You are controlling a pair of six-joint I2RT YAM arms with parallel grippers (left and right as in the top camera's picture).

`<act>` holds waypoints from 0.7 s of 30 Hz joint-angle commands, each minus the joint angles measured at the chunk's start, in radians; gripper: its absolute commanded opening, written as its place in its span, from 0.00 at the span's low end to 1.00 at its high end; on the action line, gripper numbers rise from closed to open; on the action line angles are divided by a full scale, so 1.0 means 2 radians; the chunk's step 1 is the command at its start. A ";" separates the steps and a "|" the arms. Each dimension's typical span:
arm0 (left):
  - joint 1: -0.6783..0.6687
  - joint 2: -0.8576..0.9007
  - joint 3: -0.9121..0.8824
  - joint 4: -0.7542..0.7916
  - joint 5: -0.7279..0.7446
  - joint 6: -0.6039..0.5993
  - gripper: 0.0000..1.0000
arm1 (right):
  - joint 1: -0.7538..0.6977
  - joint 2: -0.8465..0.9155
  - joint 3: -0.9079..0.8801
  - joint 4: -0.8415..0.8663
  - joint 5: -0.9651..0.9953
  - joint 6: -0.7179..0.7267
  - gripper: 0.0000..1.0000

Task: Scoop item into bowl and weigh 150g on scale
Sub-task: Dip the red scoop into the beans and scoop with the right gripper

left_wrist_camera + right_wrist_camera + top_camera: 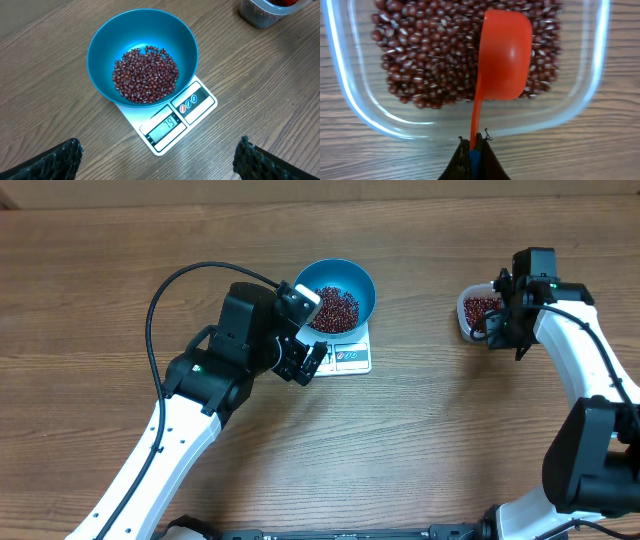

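The blue bowl [341, 293] [142, 62] stands on the white scale [350, 358] [197, 107], with a heap of dark red beans [335, 308] [145, 76] in its bottom. The scale's display [164, 128] is lit. My left gripper [303, 365] [159, 159] hovers open just to the left of the scale, holding nothing. At the right, my right gripper [497, 332] [473, 142] is shut on the handle of an orange scoop [504, 57]. The scoop's cup lies bottom up over the beans [482, 307] [427, 52] in the clear tub [475, 313] [357, 107].
Bare wooden tabletop [430, 440] surrounds the scale and the tub. The left arm [190, 420] crosses the table's left half, and the right arm [590, 395] runs along the right edge. The tub's corner [260, 12] shows at the left wrist view's top.
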 commanded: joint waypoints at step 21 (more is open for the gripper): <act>0.001 -0.010 0.000 0.002 0.007 0.009 1.00 | -0.006 0.011 0.009 0.012 -0.209 0.004 0.04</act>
